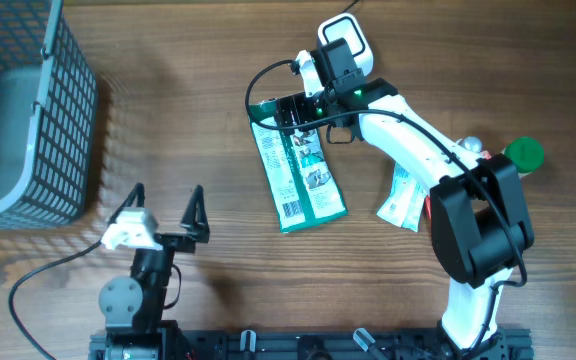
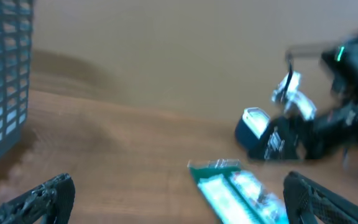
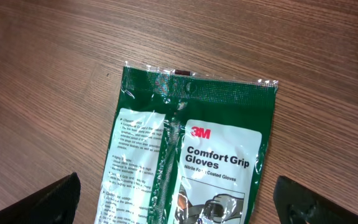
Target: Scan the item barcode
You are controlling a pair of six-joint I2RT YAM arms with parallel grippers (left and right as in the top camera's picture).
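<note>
Green packet [image 1: 298,165] lies flat mid-bench [image 1: 218,120], label up. The right end effector [image 1: 301,115] hovers over its top edge, jaws spread wide and holding nothing, while the left end effector [image 1: 167,192] waits open too, well apart. Best play from here: drop square onto that sealed top edge, pinch only the seal, and keep the barcode uncovered.

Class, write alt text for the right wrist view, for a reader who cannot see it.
A green 3M Comfort Grip Gloves packet lies flat on the wooden table. The right gripper hangs open above it, with a dark tip in each lower corner of the frame.
</note>
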